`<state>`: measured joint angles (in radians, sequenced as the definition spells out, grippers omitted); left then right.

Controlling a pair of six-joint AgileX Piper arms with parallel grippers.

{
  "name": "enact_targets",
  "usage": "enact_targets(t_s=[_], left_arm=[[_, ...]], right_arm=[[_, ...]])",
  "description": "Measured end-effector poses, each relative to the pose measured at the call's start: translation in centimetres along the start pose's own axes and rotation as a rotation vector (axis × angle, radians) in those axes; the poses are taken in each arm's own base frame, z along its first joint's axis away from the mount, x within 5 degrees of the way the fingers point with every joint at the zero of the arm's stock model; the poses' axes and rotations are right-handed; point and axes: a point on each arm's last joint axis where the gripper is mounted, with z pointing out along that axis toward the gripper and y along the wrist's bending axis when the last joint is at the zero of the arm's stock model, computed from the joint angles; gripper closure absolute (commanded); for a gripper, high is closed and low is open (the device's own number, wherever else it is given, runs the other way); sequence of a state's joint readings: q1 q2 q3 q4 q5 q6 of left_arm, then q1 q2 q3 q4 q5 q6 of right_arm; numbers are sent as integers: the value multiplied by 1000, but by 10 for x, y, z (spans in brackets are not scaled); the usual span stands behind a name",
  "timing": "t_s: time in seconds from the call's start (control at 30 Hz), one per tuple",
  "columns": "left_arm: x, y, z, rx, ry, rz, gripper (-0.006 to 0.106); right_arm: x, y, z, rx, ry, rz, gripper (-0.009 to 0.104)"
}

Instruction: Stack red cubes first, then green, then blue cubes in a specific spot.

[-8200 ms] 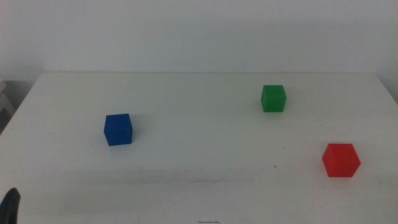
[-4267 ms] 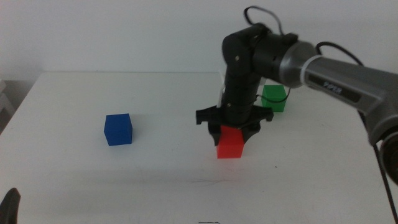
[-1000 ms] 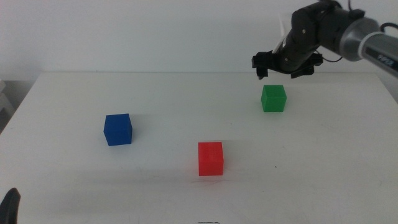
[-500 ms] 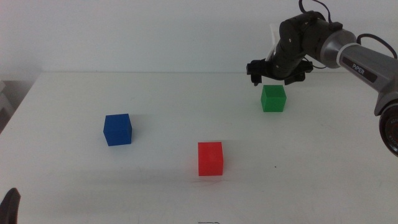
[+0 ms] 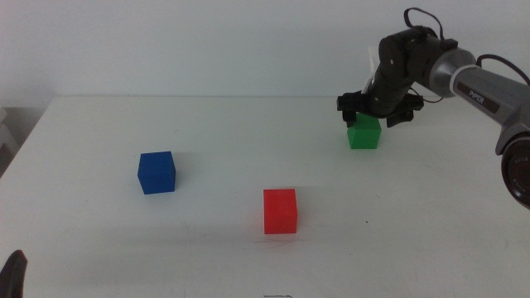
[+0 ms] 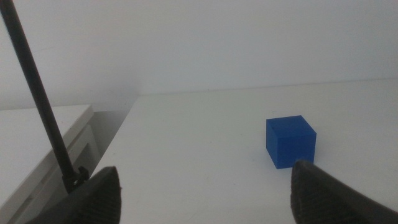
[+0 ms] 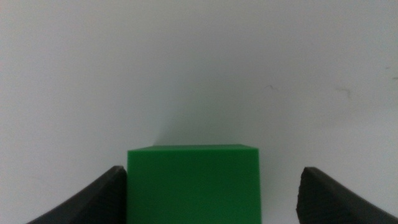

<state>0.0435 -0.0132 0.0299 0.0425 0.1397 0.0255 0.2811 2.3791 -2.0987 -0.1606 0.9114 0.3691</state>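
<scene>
Two hands | right hand (image 5: 375, 113) spread wide over green cube (image 5: 364, 132), not touching | left hand (image 6: 205, 193) apart

grey-black arm (image 5: 464, 70), black cables, dark pincer (image 5: 377, 114).

A plain white table (image 5: 248, 124) carries three small cubes, well apart. The blue cube (image 5: 157, 172) sits toward the left, the red cube (image 5: 281, 211) near the middle front, and the green cube (image 5: 364, 134) toward the right rear.
</scene>
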Motion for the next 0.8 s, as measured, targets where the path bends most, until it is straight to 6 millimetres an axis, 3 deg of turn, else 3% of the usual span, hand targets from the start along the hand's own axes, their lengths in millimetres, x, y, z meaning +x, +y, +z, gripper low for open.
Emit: enact_targets(t_s=[0.17, 0.27, 0.33, 0.47, 0.5, 0.67, 0.8], left_arm=[[0, 0, 0, 0, 0, 0, 7], [0, 0, 0, 0, 0, 0, 7], [0, 0, 0, 0, 0, 0, 7], [0, 0, 0, 0, 0, 0, 7], [0, 0, 0, 0, 0, 0, 7], [0, 0, 0, 0, 0, 0, 7], [0, 0, 0, 0, 0, 0, 7]], right_arm=[[3, 1, 8, -2, 10, 1, 2], [4, 1, 10, -1, 14, 1, 9], [4, 1, 10, -1, 14, -3, 44], [4, 1, 10, -3, 14, -15, 92], [3, 1, 9, -1, 16, -28, 97], [2, -1, -4, 7, 32, -80, 96], [-6, -3, -43, 3, 3, -90, 96]])
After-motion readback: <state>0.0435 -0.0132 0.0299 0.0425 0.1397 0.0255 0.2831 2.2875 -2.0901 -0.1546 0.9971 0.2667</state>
